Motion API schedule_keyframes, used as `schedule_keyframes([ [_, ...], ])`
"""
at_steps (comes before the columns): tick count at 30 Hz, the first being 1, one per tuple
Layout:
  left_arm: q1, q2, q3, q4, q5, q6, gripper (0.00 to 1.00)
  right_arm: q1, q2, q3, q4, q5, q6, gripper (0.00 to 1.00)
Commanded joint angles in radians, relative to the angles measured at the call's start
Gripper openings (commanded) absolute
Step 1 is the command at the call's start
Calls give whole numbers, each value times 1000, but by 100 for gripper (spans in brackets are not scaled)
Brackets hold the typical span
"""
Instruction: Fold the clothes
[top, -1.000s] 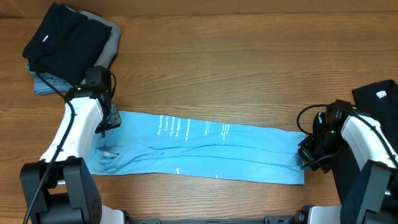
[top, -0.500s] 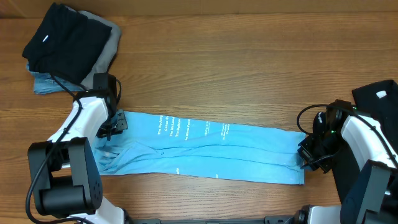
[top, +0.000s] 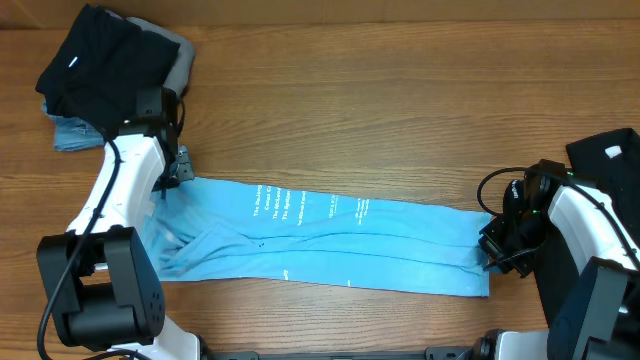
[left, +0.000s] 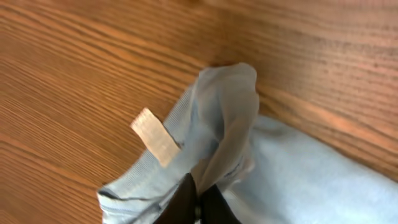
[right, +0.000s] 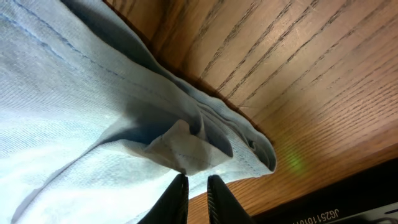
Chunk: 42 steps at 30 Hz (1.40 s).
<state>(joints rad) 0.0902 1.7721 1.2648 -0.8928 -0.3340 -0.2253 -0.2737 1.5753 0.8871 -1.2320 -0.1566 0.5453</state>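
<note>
The clothes here are chiefly a light blue T-shirt (top: 330, 240), lying as a long strip across the table's near half, its white lettering facing up. My left gripper (top: 172, 175) is at the strip's far left corner. In the left wrist view this gripper (left: 200, 202) is shut on a raised fold of the blue fabric (left: 236, 118) beside the pale neck label (left: 155, 137). My right gripper (top: 492, 248) sits at the strip's right end. Seen from the right wrist, its fingers (right: 198, 199) are slightly apart and empty by a bunched fold of the hem (right: 186, 146).
A folded black garment (top: 100, 60) tops a pile at the far left corner, with grey cloth (top: 178, 70) and a blue piece (top: 70, 135) under it. Another black garment with a white label (top: 605, 155) lies at the right edge. The tabletop (top: 380, 110) is bare wood.
My left gripper has closed on the shirt's collar corner and drawn it toward the far left, lifting that fold. The right arm has stayed still.
</note>
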Motion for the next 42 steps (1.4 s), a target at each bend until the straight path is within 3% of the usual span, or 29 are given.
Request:
schedule_keyframes([
  [1, 16, -11, 15, -3, -52, 16, 15, -3, -22, -3, 5, 6, -2, 15],
  [4, 16, -11, 16, -16, -117, 16, 22, -3, -22, -3, 6, 6, -2, 15],
  [6, 16, -11, 16, -35, -126, 11, 38, -3, -22, -3, 7, 6, -2, 15],
  [8, 16, -11, 16, -60, -96, -12, 45, -3, -22, -3, 7, 6, -2, 15],
  [12, 16, -13, 19, -152, 60, -10, 47, -3, -22, -3, 7, 6, -2, 15],
  [18, 16, -13, 5, -310, 144, -95, 51, -3, -22, -3, 7, 6, -2, 15],
  [29, 18, -13, -190, -206, 152, -112, 60, -3, -22, -3, 15, 6, -2, 15],
  [30, 18, -13, -205, -193, 152, -112, 58, -3, -22, -3, 15, 6, -2, 15],
  [33, 24, -14, -212, -175, 151, -111, 14, -3, -22, -3, 14, 6, -2, 15],
  [34, 28, -14, -204, -174, 148, -111, 4, -3, -22, -3, 15, 6, -2, 15],
  [42, 111, -31, -29, -282, 93, -73, 4, -3, -22, -3, 14, 6, -2, 15],
])
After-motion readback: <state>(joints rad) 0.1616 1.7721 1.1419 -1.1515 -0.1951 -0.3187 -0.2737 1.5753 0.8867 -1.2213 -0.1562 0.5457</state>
